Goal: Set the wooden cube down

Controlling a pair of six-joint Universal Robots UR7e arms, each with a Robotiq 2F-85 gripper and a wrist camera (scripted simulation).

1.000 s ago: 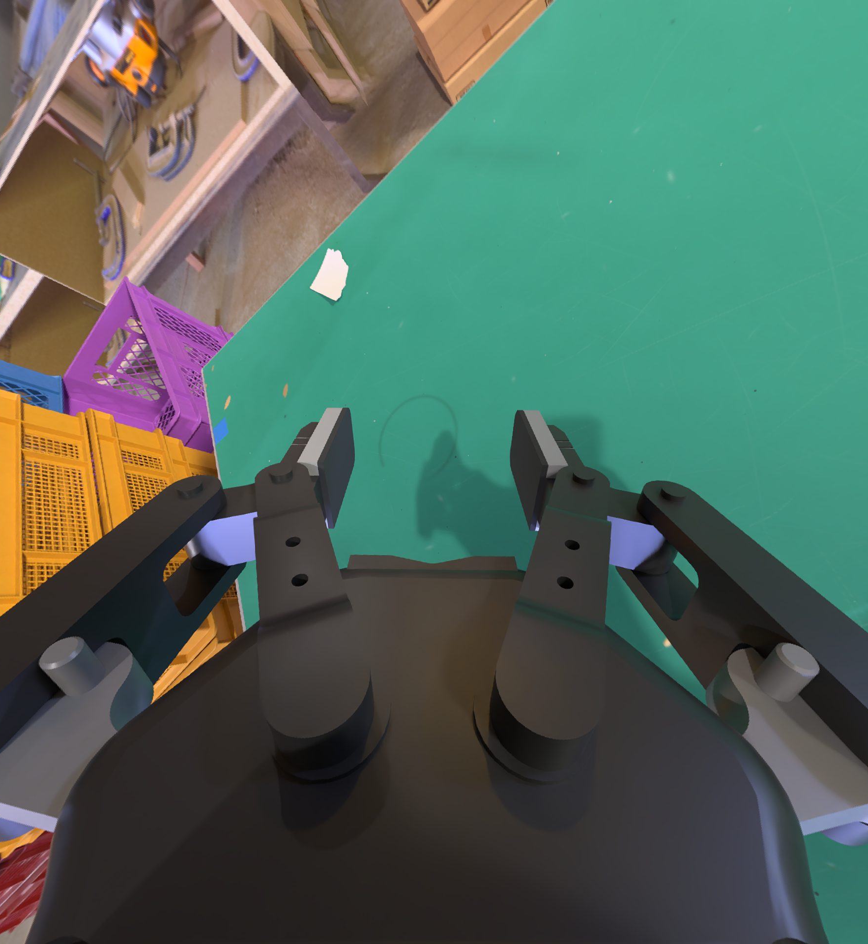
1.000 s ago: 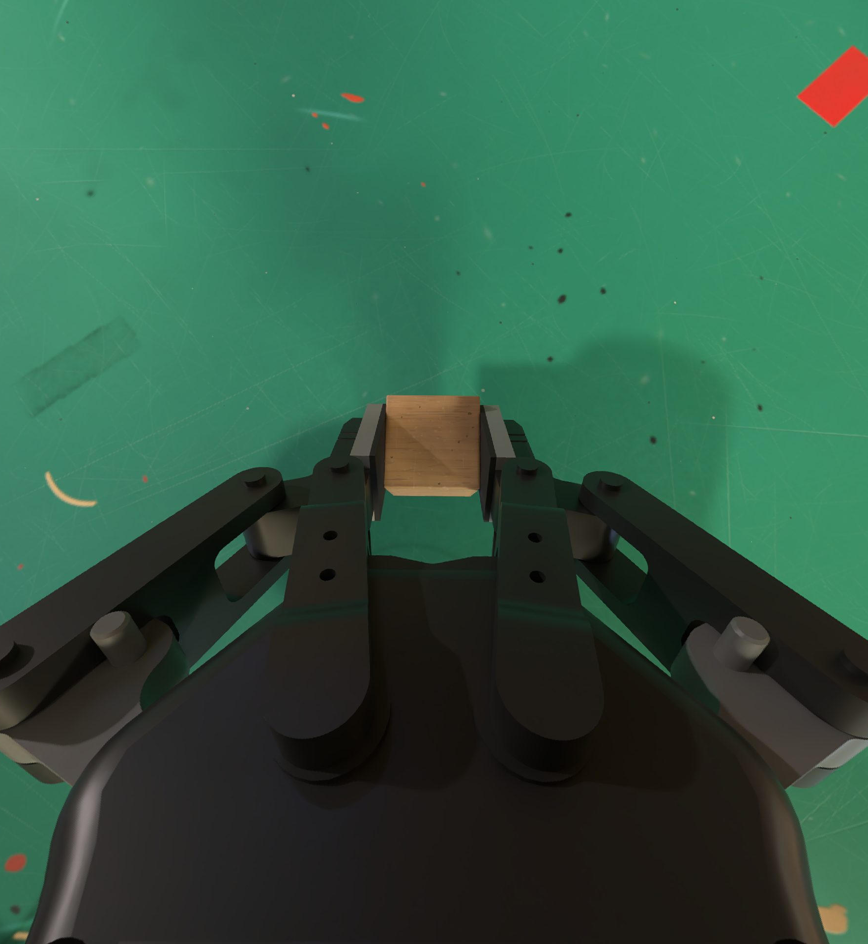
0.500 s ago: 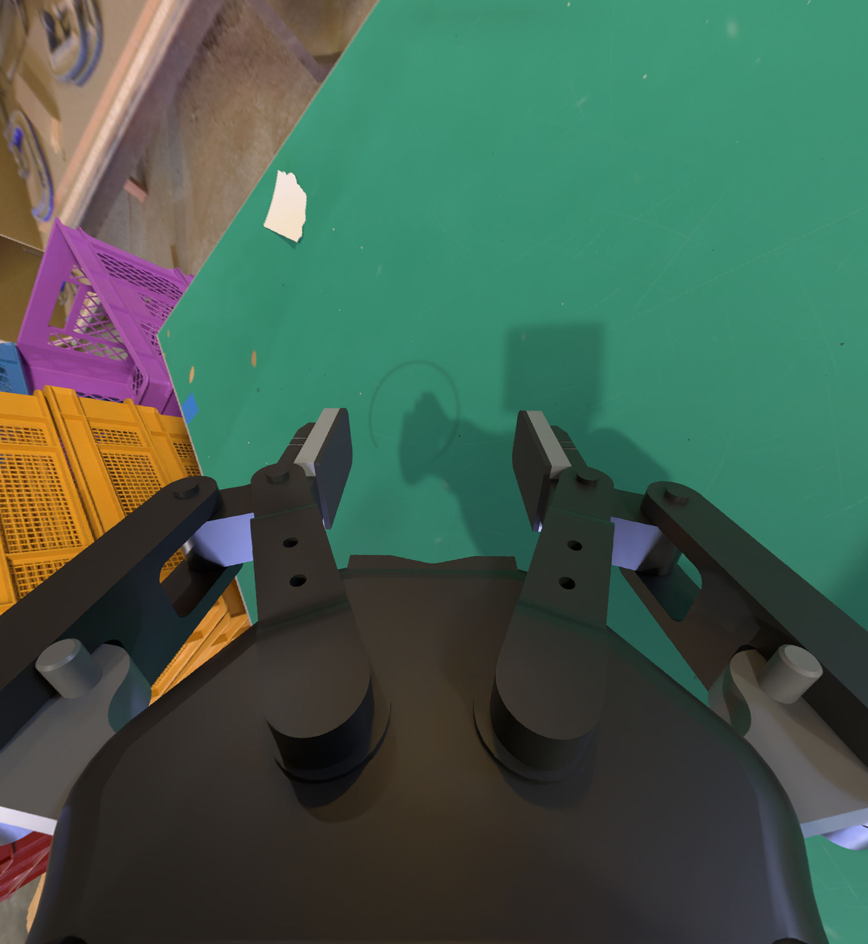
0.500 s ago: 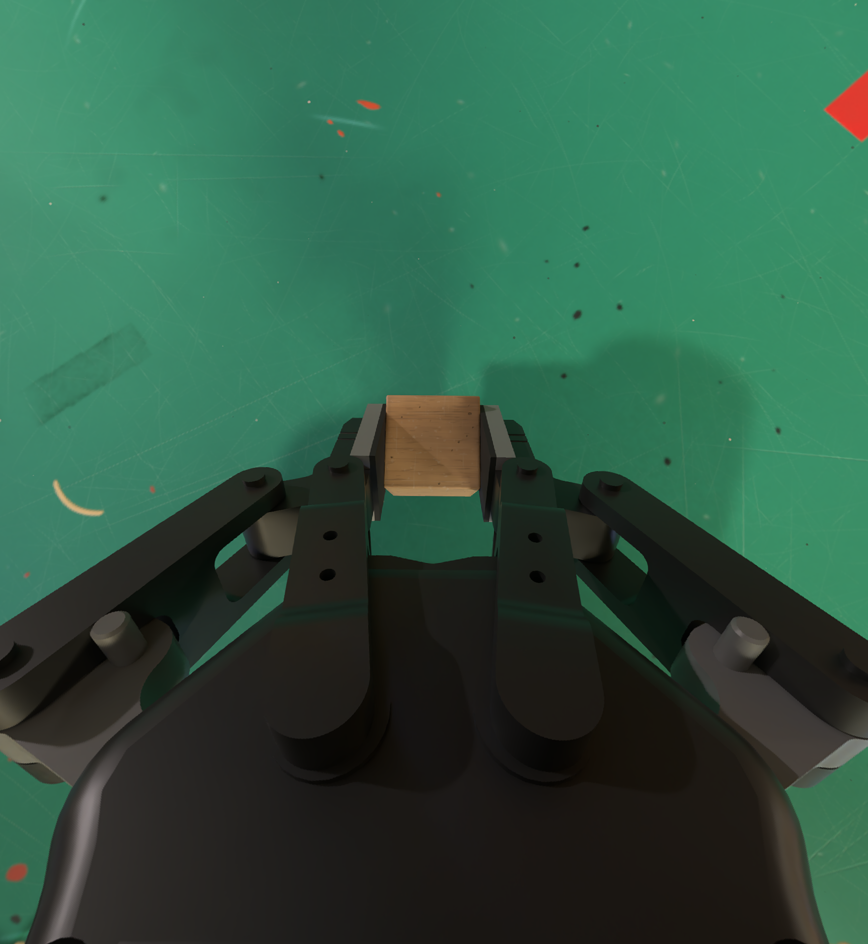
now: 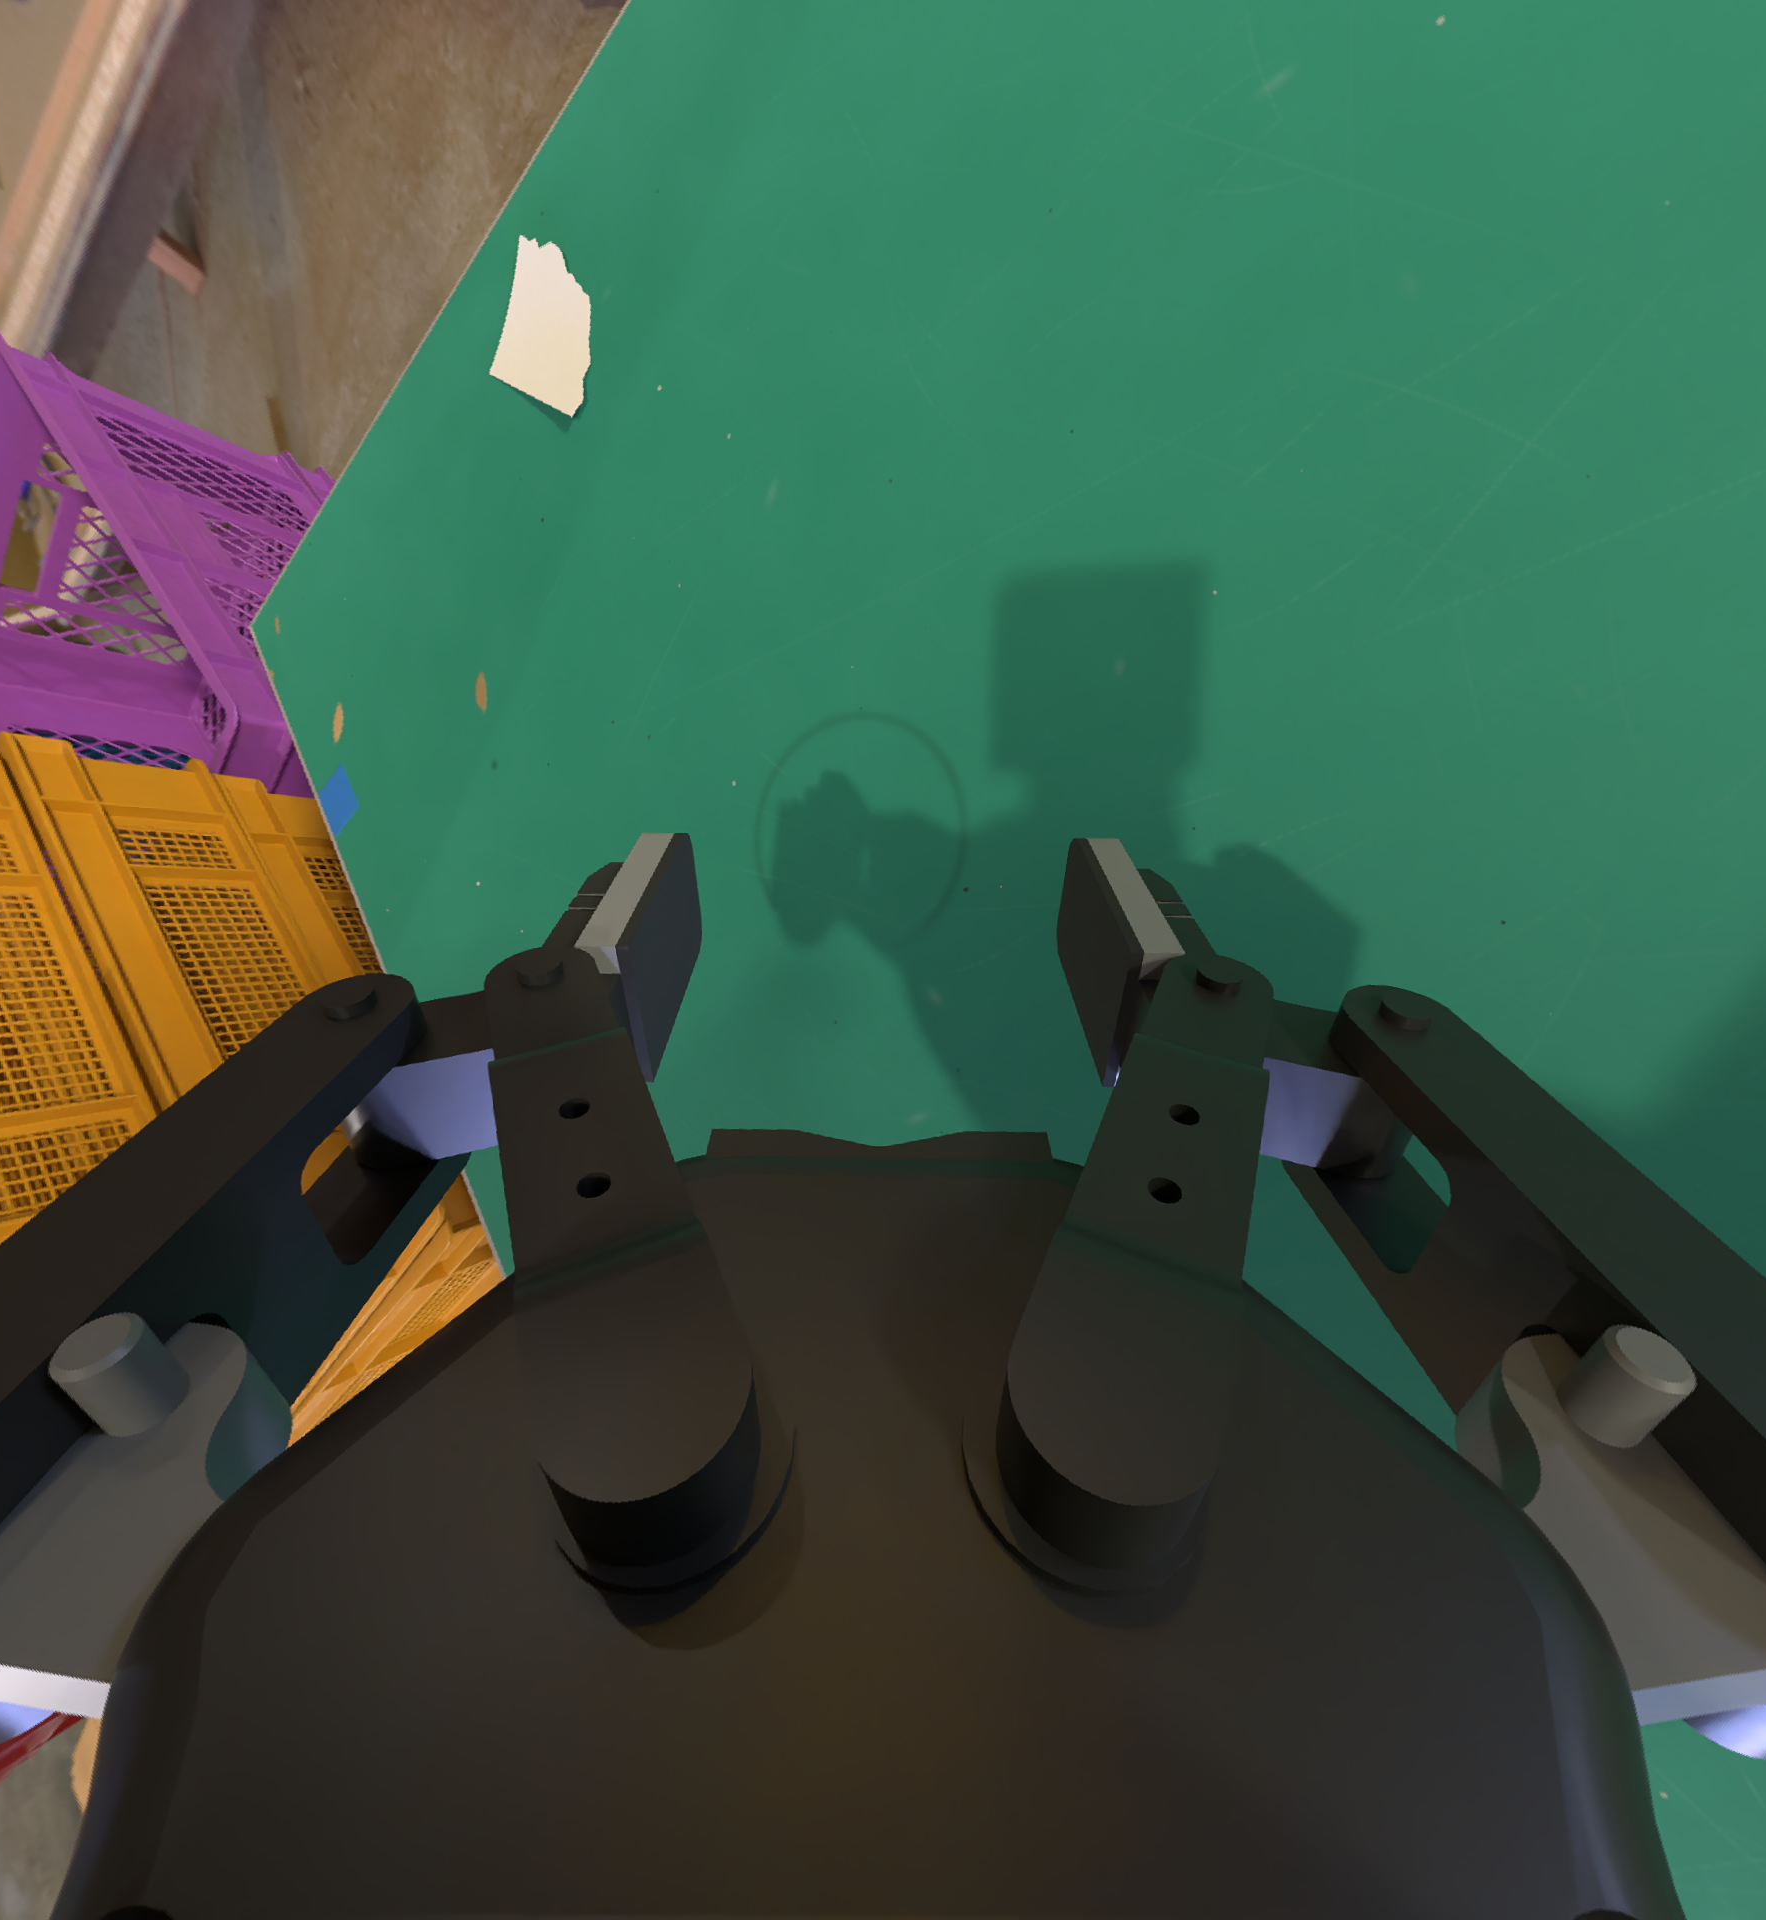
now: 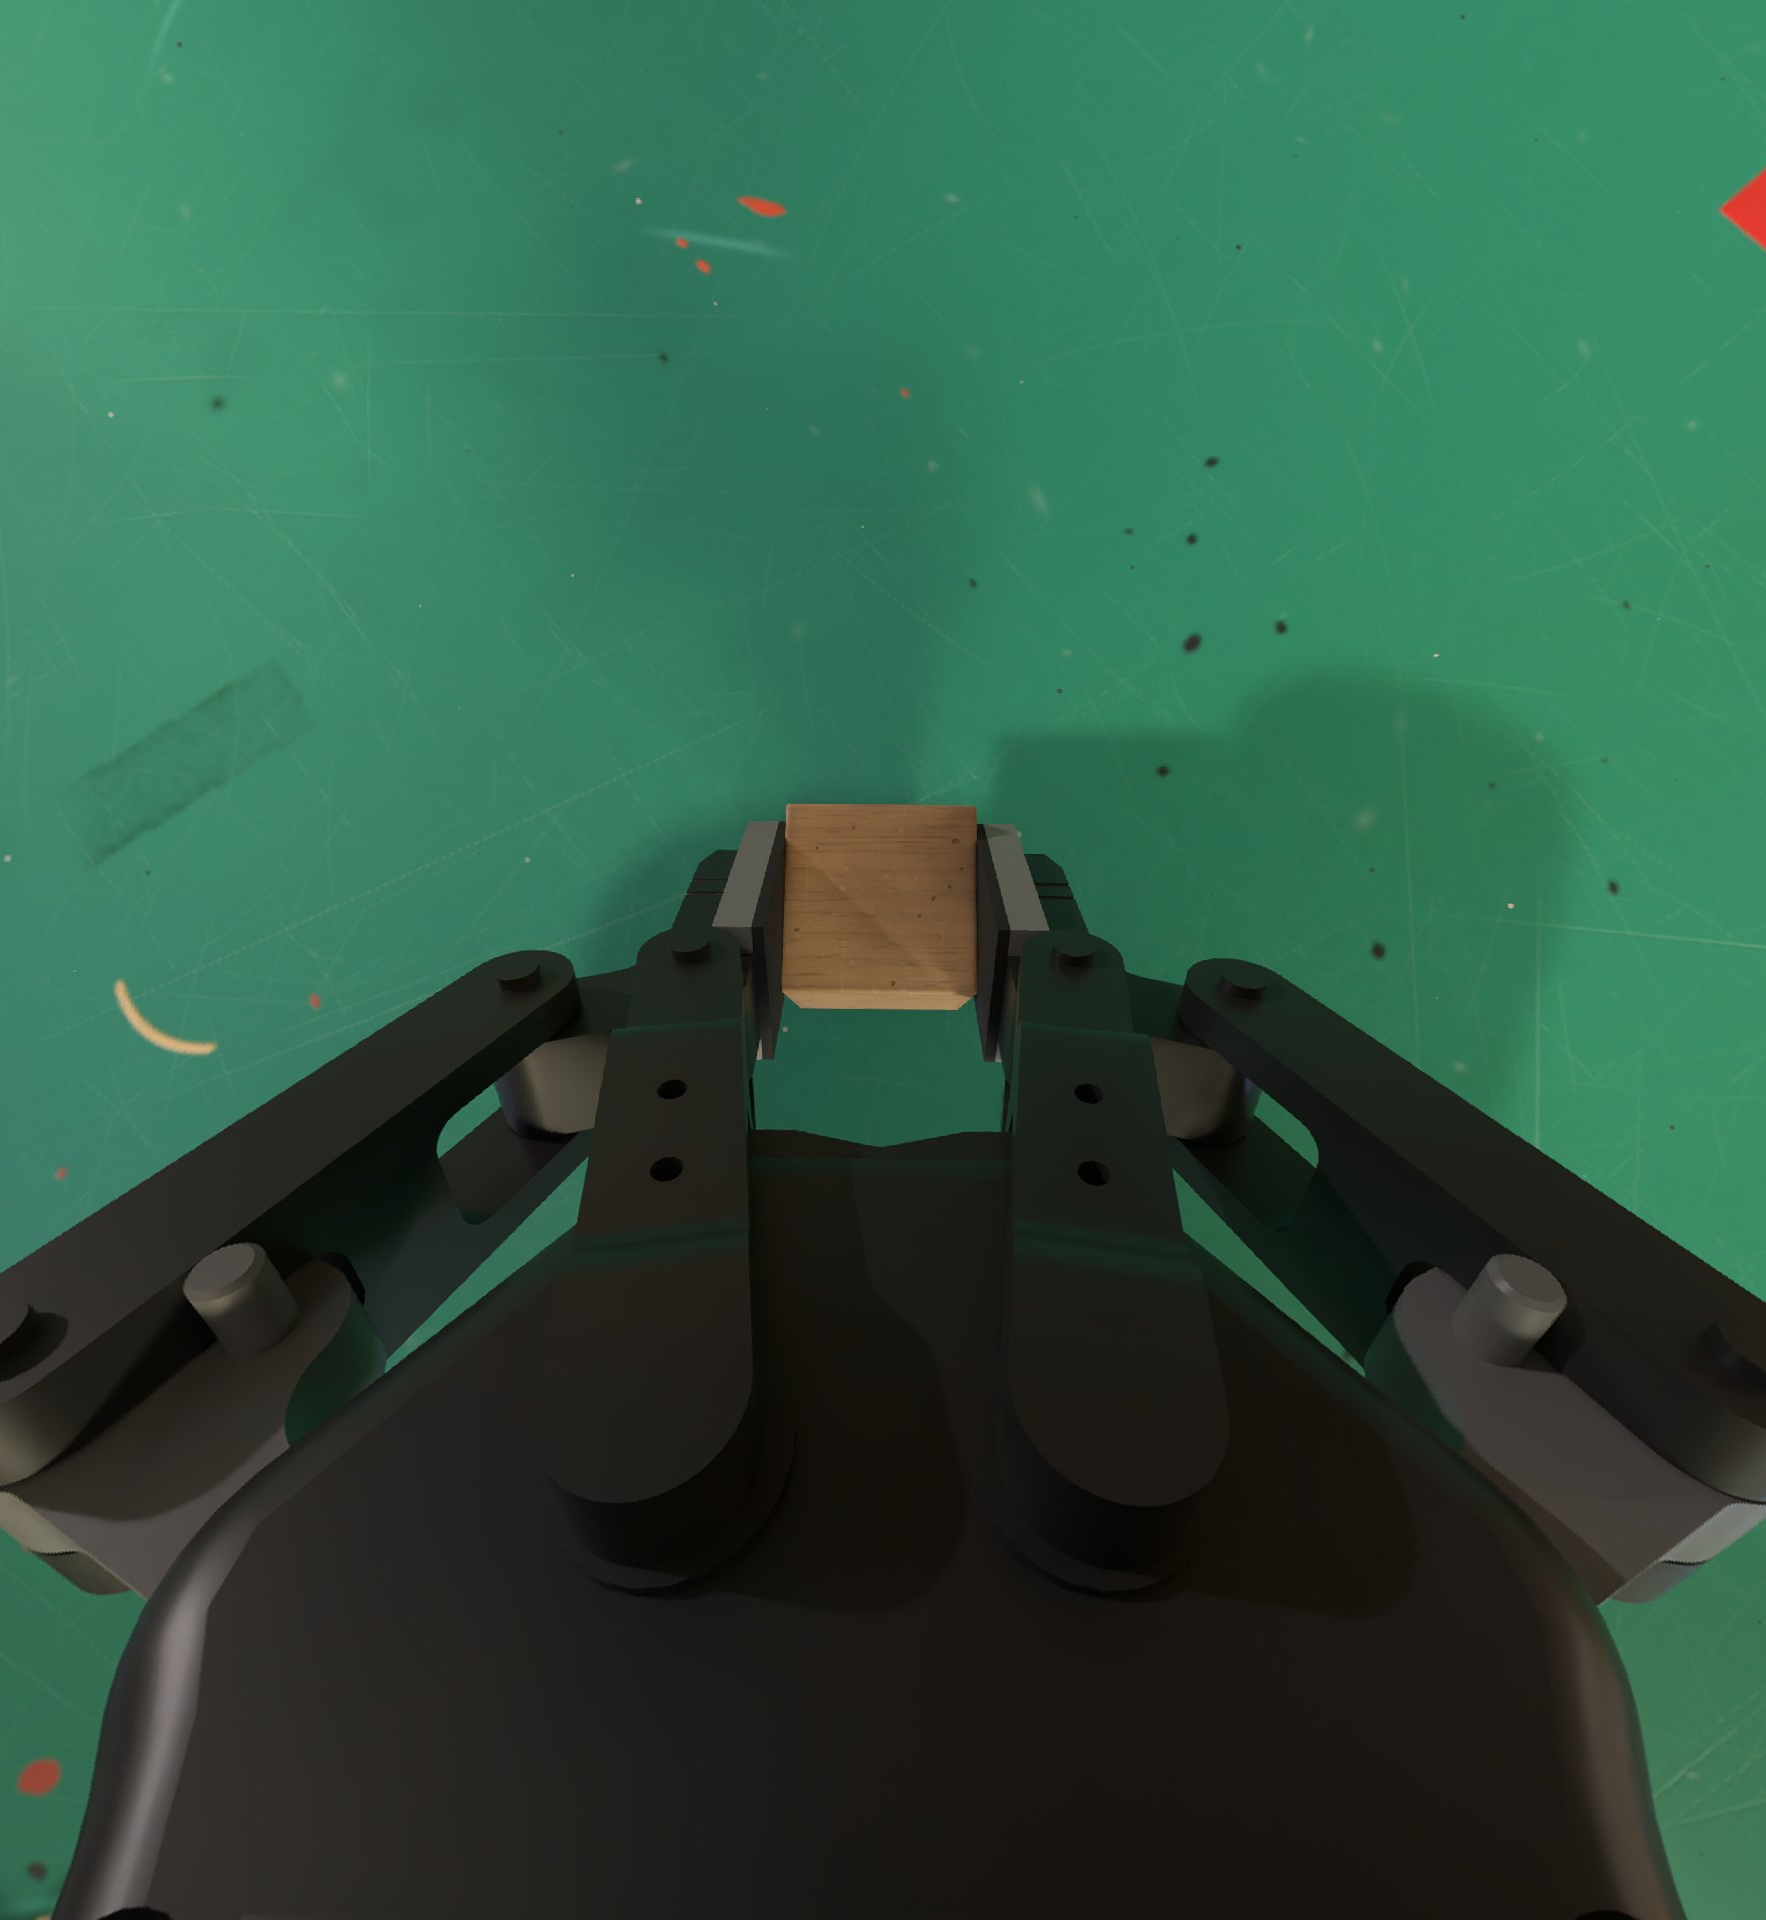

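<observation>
Between right gripper (image 6: 879,925) fingers: wooden cube (image 6: 879,904) pinched, off green table (image 6: 443,468). Table marks drifted since a second ago — you're still travelling, lower next. Left gripper (image 5: 879,935) spread, empty.

The right hand (image 6: 879,925) points down at the worktop (image 6: 443,468), its two fingers drawn in with the pads (image 6: 749,883) pressed flat against opposite sides of the wooden cube (image 6: 879,904). The left hand (image 5: 879,935) hangs near the worktop's corner, fingers spread wide with nothing between them.
</observation>
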